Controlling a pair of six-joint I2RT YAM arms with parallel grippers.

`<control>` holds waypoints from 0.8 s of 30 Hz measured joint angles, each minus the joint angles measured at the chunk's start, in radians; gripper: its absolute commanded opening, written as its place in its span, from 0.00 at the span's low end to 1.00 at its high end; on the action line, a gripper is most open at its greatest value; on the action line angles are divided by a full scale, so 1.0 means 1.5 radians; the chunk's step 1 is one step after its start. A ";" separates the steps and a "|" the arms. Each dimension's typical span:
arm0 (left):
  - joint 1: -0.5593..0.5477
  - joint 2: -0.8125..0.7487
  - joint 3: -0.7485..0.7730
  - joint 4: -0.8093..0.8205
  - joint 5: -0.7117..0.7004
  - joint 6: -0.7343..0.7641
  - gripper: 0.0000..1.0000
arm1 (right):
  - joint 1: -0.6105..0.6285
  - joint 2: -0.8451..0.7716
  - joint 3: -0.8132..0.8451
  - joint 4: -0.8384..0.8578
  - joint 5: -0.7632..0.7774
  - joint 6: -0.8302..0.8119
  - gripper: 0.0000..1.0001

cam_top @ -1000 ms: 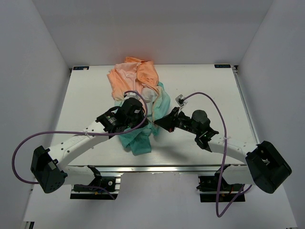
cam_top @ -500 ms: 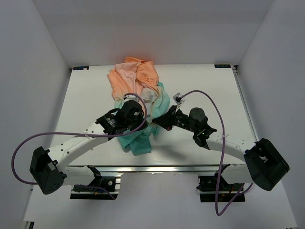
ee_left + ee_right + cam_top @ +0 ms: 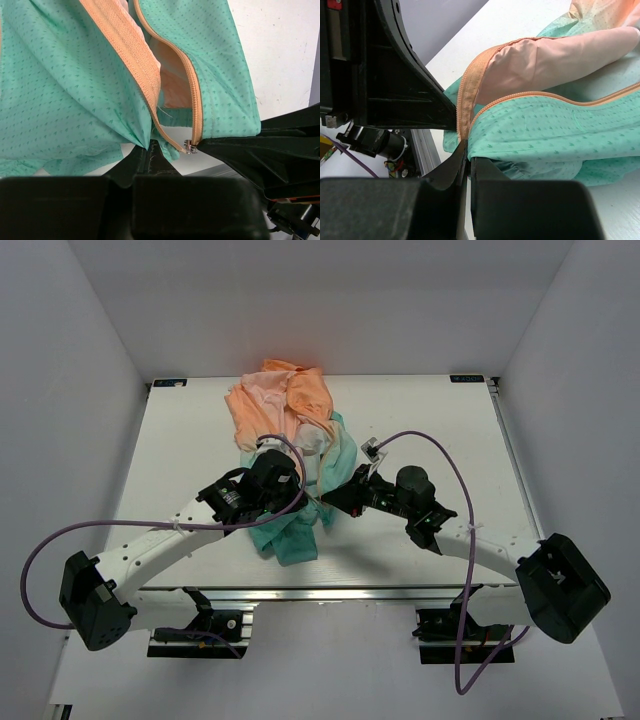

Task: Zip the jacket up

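The jacket [image 3: 290, 410] lies bunched mid-table, orange-peach at the back, teal hem [image 3: 290, 540] toward me. My left gripper [image 3: 304, 502] is shut on the teal hem beside the left orange zipper tape [image 3: 142, 75]; in its wrist view the jaws [image 3: 150, 146] pinch the cloth at the tape's bottom end. A small metal zipper slider [image 3: 189, 146] sits at the bottom of the right tape, against my right gripper's black fingers [image 3: 260, 150]. My right gripper [image 3: 327, 503] is shut on the teal hem at the zipper's foot [image 3: 468, 145]. The zipper stands open above, showing peach lining [image 3: 545, 60].
The two grippers almost touch over the hem; the left gripper's black body [image 3: 395, 75] fills the left of the right wrist view. Purple cables [image 3: 430, 445] loop over both arms. White walls close in the table [image 3: 180, 440] on three sides; a metal rail [image 3: 320, 592] runs along the near edge.
Both grippers keep their hold on the hem. The right arm has stayed almost still; the jacket has barely moved.
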State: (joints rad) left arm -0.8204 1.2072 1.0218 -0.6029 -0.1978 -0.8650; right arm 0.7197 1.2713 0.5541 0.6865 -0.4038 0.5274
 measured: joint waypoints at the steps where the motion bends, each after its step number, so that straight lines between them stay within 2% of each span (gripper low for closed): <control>1: 0.000 0.000 0.000 -0.001 -0.001 0.000 0.00 | 0.000 -0.001 0.000 0.000 -0.001 0.000 0.00; 24: 0.000 0.002 0.000 -0.004 -0.005 0.006 0.00 | 0.001 -0.004 0.000 0.000 -0.017 0.008 0.00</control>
State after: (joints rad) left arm -0.8204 1.2095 1.0222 -0.6086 -0.2058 -0.8566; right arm 0.7204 1.2648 0.5541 0.6868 -0.4297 0.5392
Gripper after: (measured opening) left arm 0.009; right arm 0.026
